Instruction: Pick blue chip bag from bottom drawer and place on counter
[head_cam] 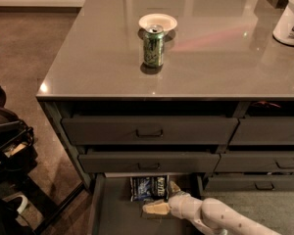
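The blue chip bag lies flat at the back of the open bottom drawer, just under the drawer above it. My gripper reaches in from the lower right and sits at the bag's lower right corner. Its two tan fingers are spread open, one pointing left below the bag and the other pointing up beside the bag's right edge. Whether either finger touches the bag I cannot tell. The counter is the glossy grey top above the drawers.
A green can stands on the counter in front of a small white bowl. A white tub sits at the far right. Two handled drawers stick out slightly above the open one. Dark equipment stands at the left.
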